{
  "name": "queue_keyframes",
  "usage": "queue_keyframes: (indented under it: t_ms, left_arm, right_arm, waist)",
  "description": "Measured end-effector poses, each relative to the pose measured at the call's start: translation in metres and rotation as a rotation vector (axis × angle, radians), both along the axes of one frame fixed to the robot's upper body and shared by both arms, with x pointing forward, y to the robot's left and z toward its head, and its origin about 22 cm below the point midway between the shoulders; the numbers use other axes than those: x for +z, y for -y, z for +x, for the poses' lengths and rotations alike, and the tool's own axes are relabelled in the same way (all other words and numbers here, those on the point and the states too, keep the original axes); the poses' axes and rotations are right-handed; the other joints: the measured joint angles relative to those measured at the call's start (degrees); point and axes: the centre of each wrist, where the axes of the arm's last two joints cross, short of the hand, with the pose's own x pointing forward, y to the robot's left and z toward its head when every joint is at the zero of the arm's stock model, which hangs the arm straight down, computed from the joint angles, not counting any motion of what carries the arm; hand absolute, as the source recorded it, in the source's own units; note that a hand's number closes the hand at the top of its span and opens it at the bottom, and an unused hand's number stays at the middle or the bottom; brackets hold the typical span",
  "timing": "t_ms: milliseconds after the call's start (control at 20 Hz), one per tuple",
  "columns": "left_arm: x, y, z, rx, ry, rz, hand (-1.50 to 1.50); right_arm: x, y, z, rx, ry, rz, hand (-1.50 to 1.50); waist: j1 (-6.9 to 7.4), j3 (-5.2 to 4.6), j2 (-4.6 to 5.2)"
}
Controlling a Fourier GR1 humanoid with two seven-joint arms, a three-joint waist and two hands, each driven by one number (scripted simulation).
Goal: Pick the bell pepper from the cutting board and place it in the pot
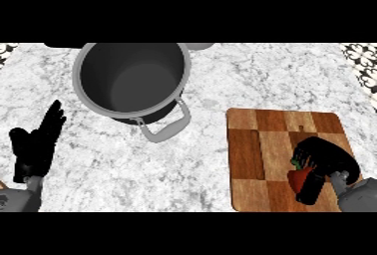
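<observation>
Right hand (324, 164) half-hiding bell pepper (298, 178)

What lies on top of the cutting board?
The right hand curls round the red bell pepper on the cutting board. The hand covers much of the pepper.

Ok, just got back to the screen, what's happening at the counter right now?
The right hand is curled round the red bell pepper, down on the wooden cutting board at the right side of the counter. The pepper looks still at board level, not yet carried off. The grey pot sits toward the back left, and nothing shows inside it. The left hand rests open at the left edge, fingers up, touching nothing.
</observation>
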Motion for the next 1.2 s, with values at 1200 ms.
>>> queue_keyframes:
  t_ms: [1200]
  left_arm:
    - [-0.008,0.011,0.015,-0.045,-0.003,-0.020,0.00]
  right_arm:
    - [0.123,-0.252,-0.089,1.270,0.890,0.346,1.50]
  waist:
    - [2.68,0.36,-0.83]
